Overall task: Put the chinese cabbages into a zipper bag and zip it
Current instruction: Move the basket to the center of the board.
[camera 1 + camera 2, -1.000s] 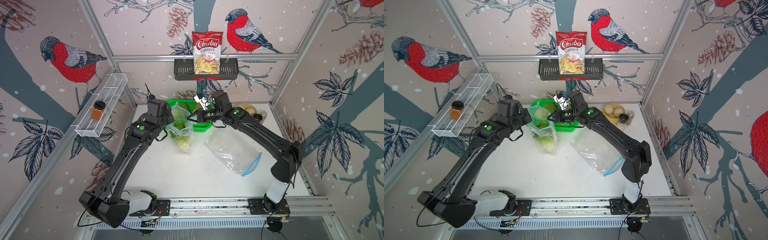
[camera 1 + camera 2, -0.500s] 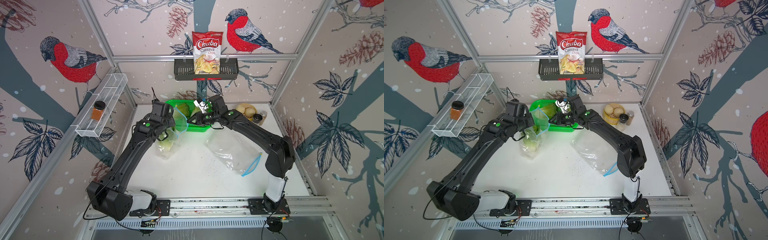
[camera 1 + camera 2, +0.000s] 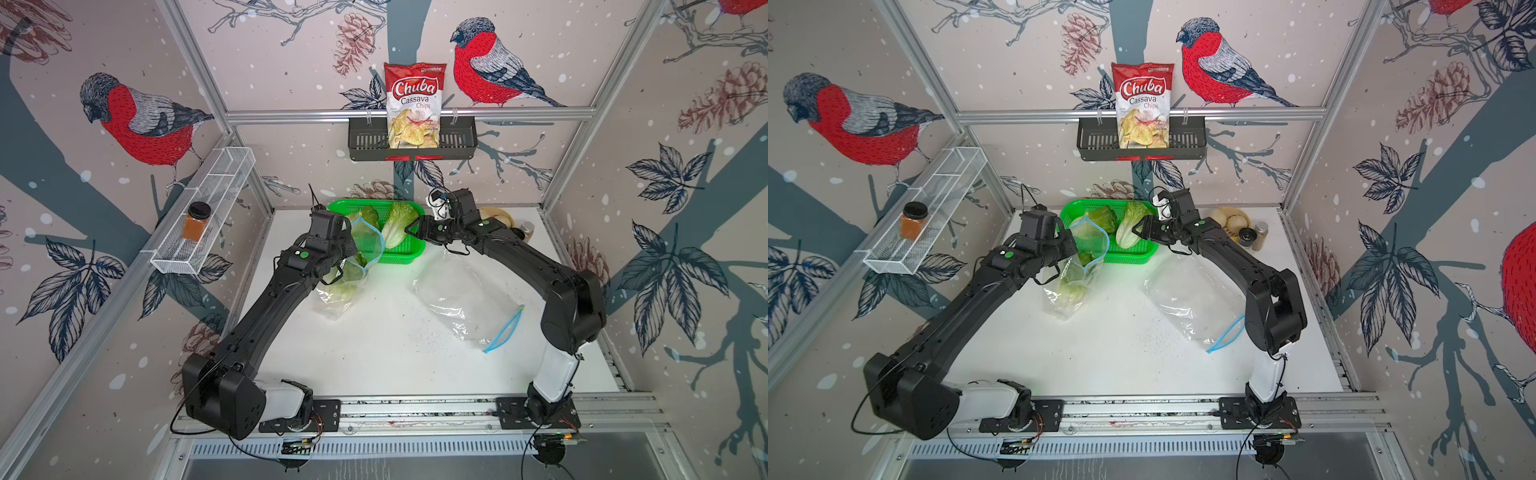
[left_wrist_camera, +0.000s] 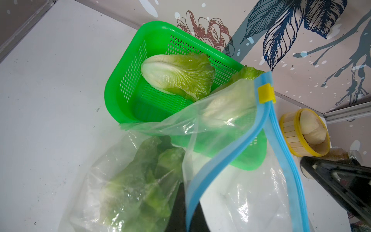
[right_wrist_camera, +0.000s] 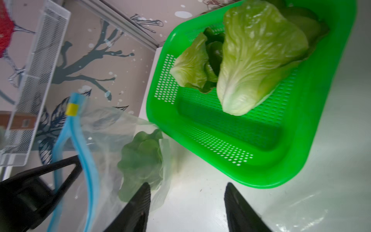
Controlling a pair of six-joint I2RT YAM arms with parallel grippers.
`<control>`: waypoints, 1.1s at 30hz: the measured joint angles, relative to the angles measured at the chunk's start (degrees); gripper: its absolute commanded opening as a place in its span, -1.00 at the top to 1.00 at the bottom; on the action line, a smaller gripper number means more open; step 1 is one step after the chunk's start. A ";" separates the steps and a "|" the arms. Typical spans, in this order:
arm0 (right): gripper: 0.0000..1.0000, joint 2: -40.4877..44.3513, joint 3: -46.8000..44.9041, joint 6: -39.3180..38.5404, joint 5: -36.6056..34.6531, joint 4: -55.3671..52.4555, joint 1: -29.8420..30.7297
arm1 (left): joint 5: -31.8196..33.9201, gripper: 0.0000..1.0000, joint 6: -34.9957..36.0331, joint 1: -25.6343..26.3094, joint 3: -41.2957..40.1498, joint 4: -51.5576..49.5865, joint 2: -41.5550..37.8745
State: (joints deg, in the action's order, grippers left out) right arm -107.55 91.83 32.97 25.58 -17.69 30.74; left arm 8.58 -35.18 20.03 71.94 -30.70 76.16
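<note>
My left hand [image 5: 77, 163] pinches the zipper bag [image 3: 345, 286] rim, with one cabbage [image 4: 130, 190] inside. My right hand [image 5: 187, 186] is wide by the green basket [image 5: 301, 160]. I should grab the big cabbage [image 5: 255, 60] gently by its white end.

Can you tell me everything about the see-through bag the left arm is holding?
The zipper bag is clear, crinkly plastic with a blue zip strip round its mouth and a yellow slider at one end. The mouth gapes open, unzipped. The left gripper is shut on the rim and lifts the top, while the bottom sags on the white table. One chinese cabbage lies inside. The top hangs by the green basket; whether they touch is unclear.
</note>
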 measured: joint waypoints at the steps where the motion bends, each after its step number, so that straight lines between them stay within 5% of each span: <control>1: -0.28 -1.18 0.52 0.00 -1.42 -0.81 -0.04 | -0.02 1.00 0.00 0.00 -0.15 0.11 -0.09; 19: -0.39 -17.25 14.40 -4.42 -21.05 -13.57 -0.63 | -3.48 1.00 -0.85 0.00 -1.42 1.70 1.99; 33: -0.35 -11.41 5.53 -6.99 -24.87 -15.82 -4.70 | -7.28 1.00 -0.31 0.52 -1.29 1.20 2.97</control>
State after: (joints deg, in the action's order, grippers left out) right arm -118.96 97.36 25.98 0.71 -33.52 26.04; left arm 1.30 -35.48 20.56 70.65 -29.50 79.13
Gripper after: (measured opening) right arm 0.677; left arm 0.049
